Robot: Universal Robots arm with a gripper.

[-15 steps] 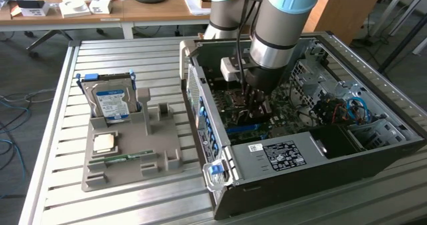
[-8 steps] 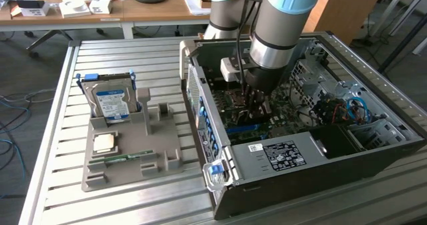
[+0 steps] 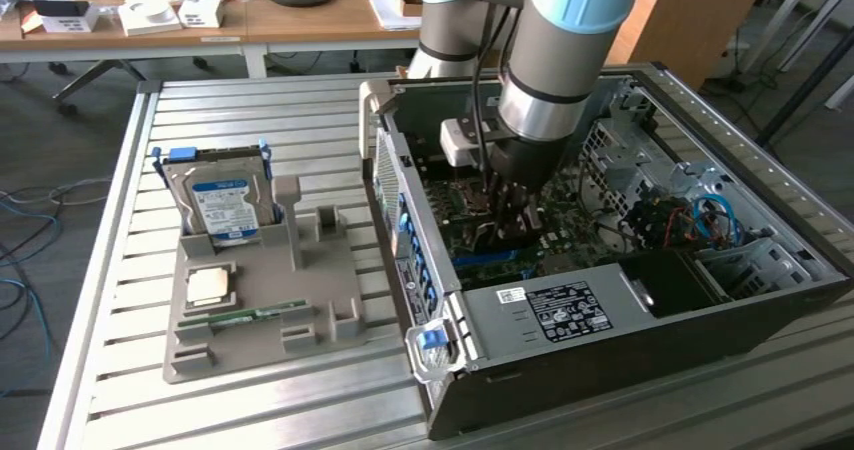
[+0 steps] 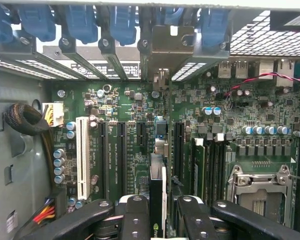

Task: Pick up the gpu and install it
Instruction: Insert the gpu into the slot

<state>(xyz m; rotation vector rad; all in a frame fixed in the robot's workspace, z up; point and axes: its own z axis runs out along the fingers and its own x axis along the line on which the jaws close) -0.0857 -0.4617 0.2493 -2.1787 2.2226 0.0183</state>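
Item: open computer case, lying on its side on a slatted metal table.

Gripper: reached down into the case. The wrist view showed its black fingers partly closed, clamped on either side of the graphics card.

Graphics card: black, seen edge-on, standing over the green motherboard between black slots, beside a white slot. Its far end pointed at a tan metal bracket on the case's rear wall, under a row of blue latches. Whether it sat in a slot could not be told.

Writing: a black label with white print on the silver power supply, and a blue-and-white label on the hard drive, both too small to read. The same went for the white lettering printed between the motherboard slots and a small mark on the card's near edge.

Exterior view alone: grey tray to the exterior view's left of the case, holding the hard drive upright and a green memory stick standing on its long edge.

Wrist view alone: processor socket and a red-and-black twisted wire.
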